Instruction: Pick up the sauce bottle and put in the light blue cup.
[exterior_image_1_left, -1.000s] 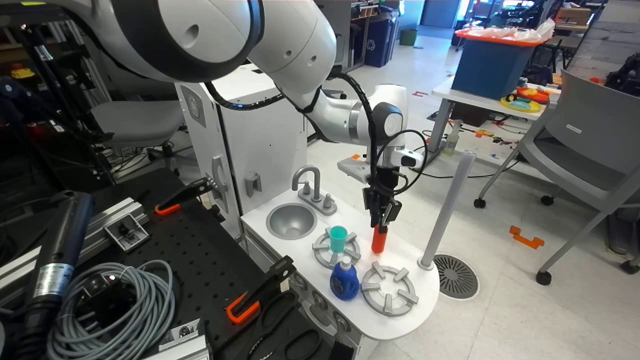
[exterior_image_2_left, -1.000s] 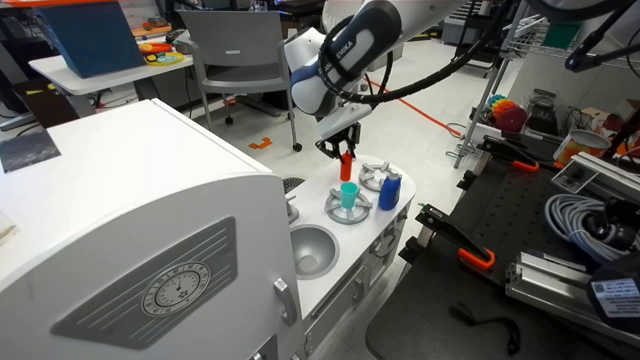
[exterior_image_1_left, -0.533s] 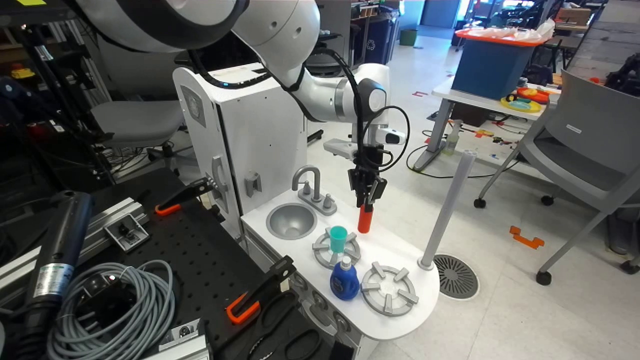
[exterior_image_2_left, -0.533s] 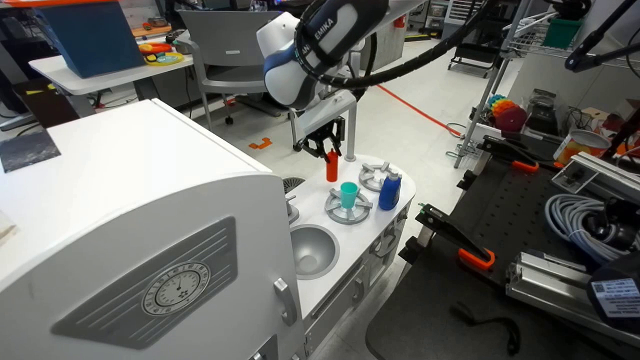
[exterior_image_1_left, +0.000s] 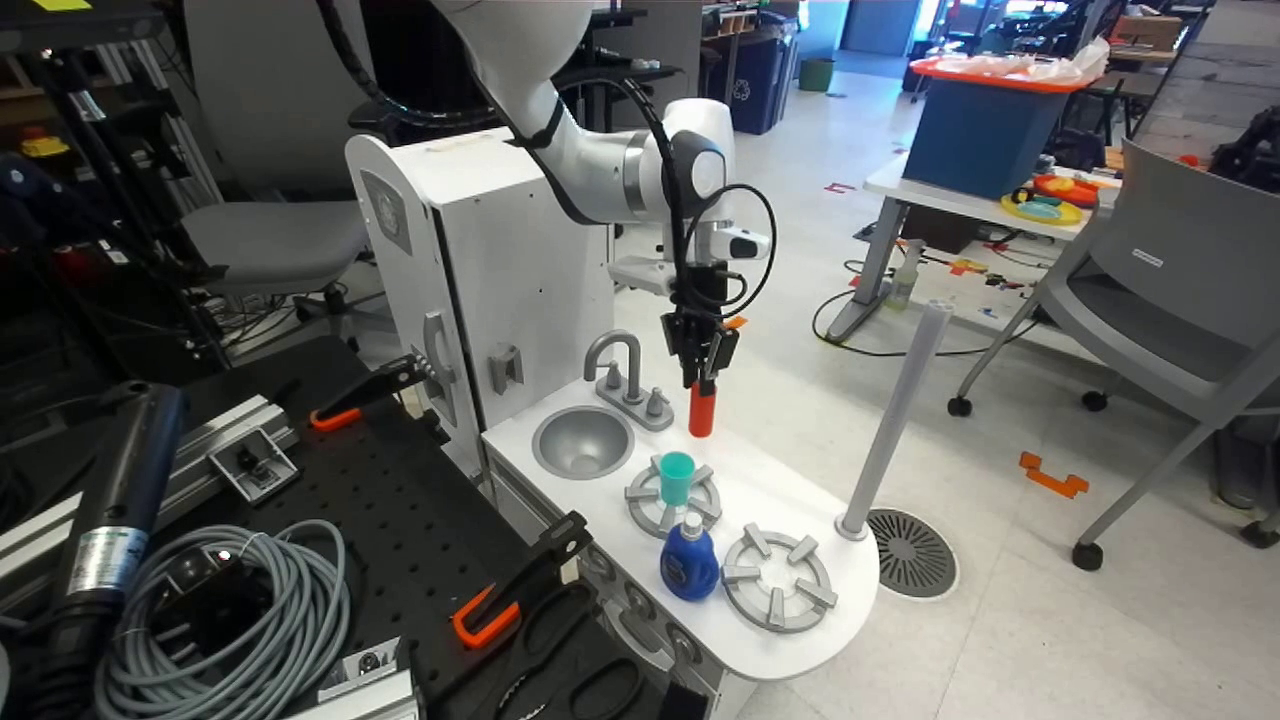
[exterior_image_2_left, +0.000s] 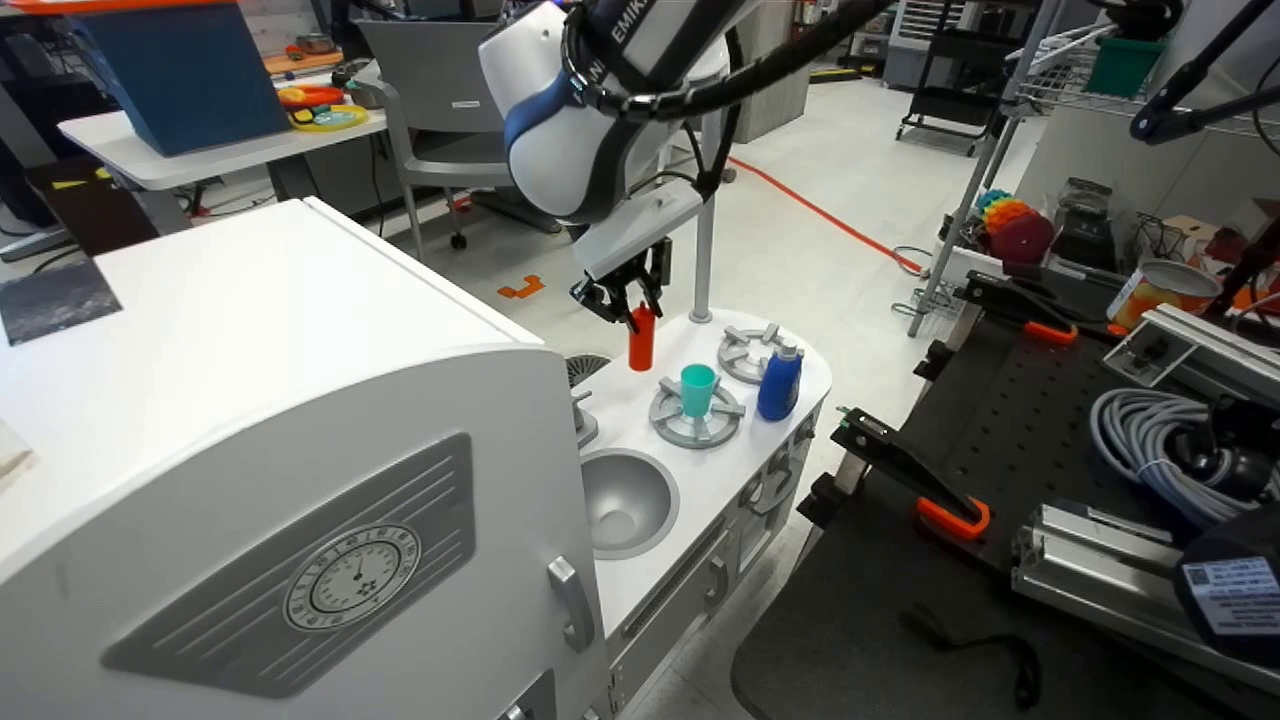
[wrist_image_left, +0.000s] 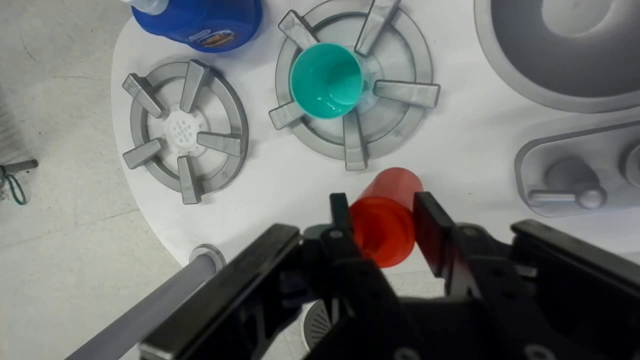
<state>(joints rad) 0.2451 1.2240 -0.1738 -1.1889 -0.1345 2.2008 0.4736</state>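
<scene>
A: Nearest first: the gripper (wrist_image_left: 382, 215)?

B: Clamped on the sauce bottle (wrist_image_left: 396, 187), toward its upper end. Wrist view: 2 fingertips (wrist_image_left: 340, 210) against opposite sides of the red.

A: Long axis?

B: Near upright in both exterior views, base down. Looks off the counter (wrist_image_left: 295, 195); how high, can't tell.

A: Next out?

B: A strip of counter, then a grey burner (wrist_image_left: 405, 93). Standing on it, upright, mouth up: the light blue cup (wrist_image_left: 326, 80). From the gripper it lies up and slightly left in the wrist view, near but apart. The move turns on that offset.

A: Step?

B: I judge: pick done, placing not yet. Base should rise above the cup's rim, carry across, mostly along the wrist view's upward direction, then go straight down with the axis over the mouth. Base looks narrower than the mouth, so it ought to enter.

A: Risk?

B: Carried low, the base may catch the rim and tip the cup; a tilted bottle could snag likewise. 1 arm (exterior_image_2_left: 560, 150) only, so nothing else steadies the cup.

A: Farther off?

B: A darker blue bottle (wrist_image_left: 205, 25), up and left of the cup in the wrist view. Not the target.
</scene>
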